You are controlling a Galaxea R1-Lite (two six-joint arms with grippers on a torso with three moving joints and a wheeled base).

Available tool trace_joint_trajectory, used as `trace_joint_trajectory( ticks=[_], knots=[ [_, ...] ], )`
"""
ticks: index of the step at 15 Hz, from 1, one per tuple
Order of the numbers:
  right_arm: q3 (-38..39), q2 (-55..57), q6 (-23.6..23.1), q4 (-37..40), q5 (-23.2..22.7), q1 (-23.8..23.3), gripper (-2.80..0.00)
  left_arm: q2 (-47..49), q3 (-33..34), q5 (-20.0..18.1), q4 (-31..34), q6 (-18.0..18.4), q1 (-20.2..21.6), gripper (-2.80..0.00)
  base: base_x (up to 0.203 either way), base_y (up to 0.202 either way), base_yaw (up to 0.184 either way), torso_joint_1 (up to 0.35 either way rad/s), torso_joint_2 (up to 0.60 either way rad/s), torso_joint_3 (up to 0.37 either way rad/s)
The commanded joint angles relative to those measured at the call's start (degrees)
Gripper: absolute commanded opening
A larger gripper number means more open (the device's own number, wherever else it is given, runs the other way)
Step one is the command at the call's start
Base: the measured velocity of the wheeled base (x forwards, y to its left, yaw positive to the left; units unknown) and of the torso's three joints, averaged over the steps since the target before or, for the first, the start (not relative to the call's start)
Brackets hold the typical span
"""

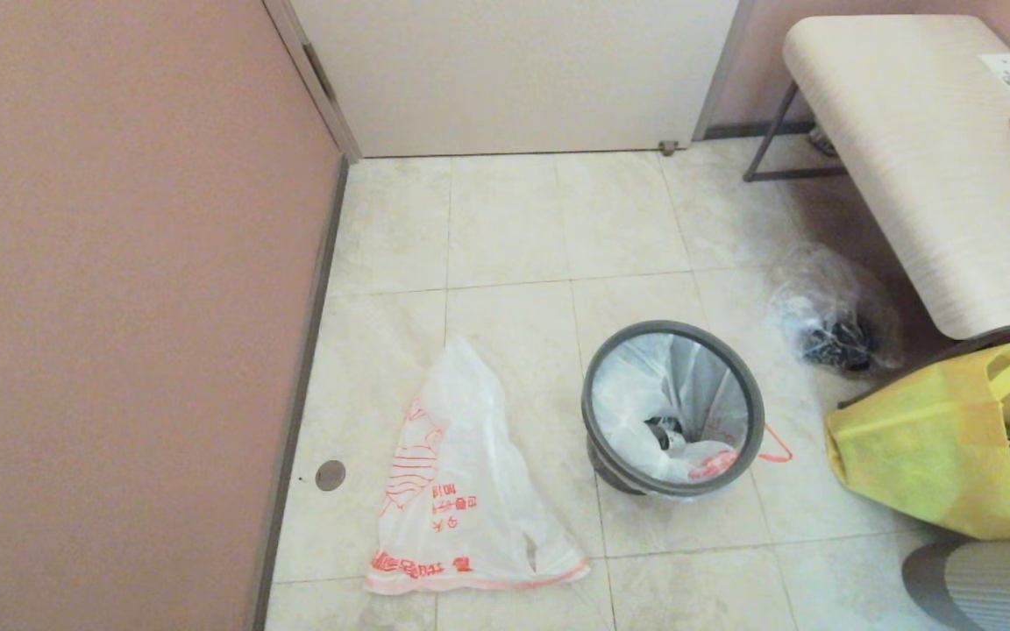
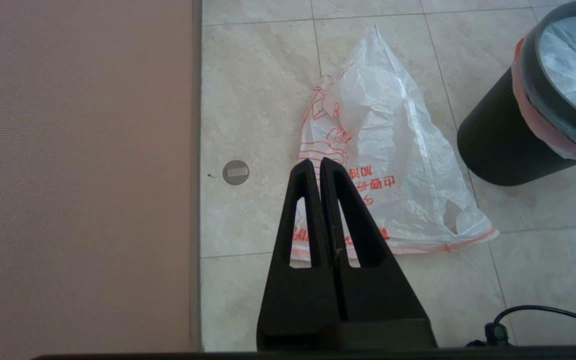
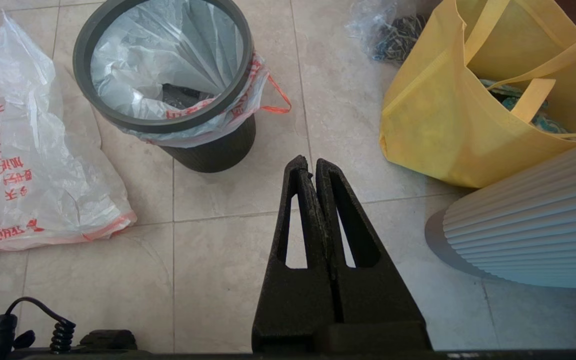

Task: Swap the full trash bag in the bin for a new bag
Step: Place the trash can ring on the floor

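The black bin (image 1: pixel 673 408) stands on the tiled floor, its grey hoop (image 3: pixel 165 125) clamping a white liner bag (image 3: pixel 158 65) with red print; a red handle loop (image 3: pixel 277 97) hangs over the side and dark rubbish lies at the bottom. A flat white bag with red lettering (image 1: pixel 457 486) lies on the floor left of the bin. My left gripper (image 2: pixel 316 162) hovers shut above that flat bag, holding nothing. My right gripper (image 3: pixel 308 162) is shut and empty above bare tiles just short of the bin. Neither gripper shows in the head view.
A pink wall (image 1: pixel 119 307) runs along the left. A yellow shopping bag (image 1: pixel 943 438) and a ribbed white object (image 3: pixel 528 225) sit right of the bin. A clear bag of dark scraps (image 1: pixel 834 320) lies under a bench (image 1: pixel 917 158). A round floor plate (image 1: pixel 330 475) is near the wall.
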State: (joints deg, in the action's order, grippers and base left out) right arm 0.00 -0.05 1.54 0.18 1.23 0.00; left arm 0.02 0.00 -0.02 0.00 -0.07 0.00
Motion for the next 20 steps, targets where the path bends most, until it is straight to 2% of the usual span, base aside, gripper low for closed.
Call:
trace_joint_trajectory(
  ticks=[1,8,11,16,20],
  knots=[
    [0.09,0.05,0.05,-0.01,0.00,0.00,-2.80,-0.02,0.00,0.02,0.00,-0.01,0.00,-2.80,0.000,0.000,0.000,0.000,0.00,0.000],
    [0.09,0.05,0.49,-0.01,0.00,0.00,-2.80,-0.02,0.00,0.02,0.00,-0.01,0.00,-2.80,0.000,0.000,0.000,0.000,0.00,0.000],
    [-0.84,0.07,-1.27,0.53,-0.37,0.00,-2.80,-0.02,0.00,0.02,0.00,-0.01,0.00,-2.80,0.000,0.000,0.000,0.000,0.00,0.000],
    [-11.37,9.49,-4.69,2.17,-2.82,0.04,-2.80,-0.02,0.00,0.02,0.00,-0.01,0.00,-2.80,0.000,0.000,0.000,0.000,0.00,0.000],
    [-22.91,27.84,-5.76,2.26,-2.89,0.08,-2.80,-0.02,0.00,0.02,0.00,-0.01,0.00,-2.80,0.000,0.000,0.000,0.000,0.00,0.000]
  ],
)
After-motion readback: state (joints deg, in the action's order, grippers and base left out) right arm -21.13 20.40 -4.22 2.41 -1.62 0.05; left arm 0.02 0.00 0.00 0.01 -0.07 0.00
